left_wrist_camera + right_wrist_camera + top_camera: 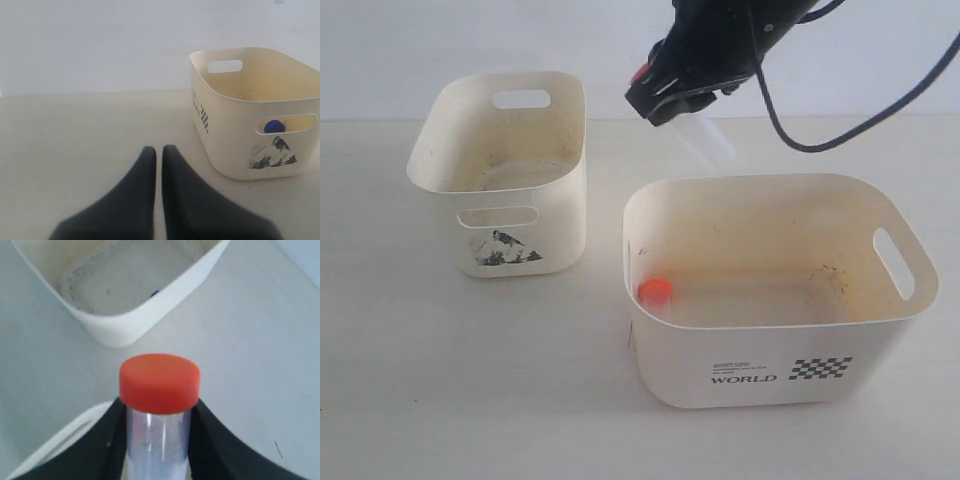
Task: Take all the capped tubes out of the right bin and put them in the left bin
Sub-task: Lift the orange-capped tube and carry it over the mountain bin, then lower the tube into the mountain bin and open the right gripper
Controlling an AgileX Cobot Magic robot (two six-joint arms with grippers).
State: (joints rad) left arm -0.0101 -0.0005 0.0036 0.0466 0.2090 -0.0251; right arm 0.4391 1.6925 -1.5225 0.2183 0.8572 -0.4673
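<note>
Capped tube (158, 385) (small, clear plastic, round orange-red screw cap): held in right claw (159, 407), black fingers (107, 440) pressing its body on both sides just below the cap; jaws part-way apart, closed onto it. Ext. view: right claw (665, 100) and tube (705, 140) hang tilted in the air, clear of both bins, beyond far rim of right bin (770, 350) (wide cream plastic, "WORLD" + black checker print).

Second tube (655, 292), orange-red cap, lies inside right bin by its left wall. Left bin (560, 200) (narrower cream plastic, dark torn sticker) stands apart on pale bench (470, 400). A blue cap (274, 126) shows through its front slot.

Left claw (159, 150): well above bench, jaws all but together, nothing held.
</note>
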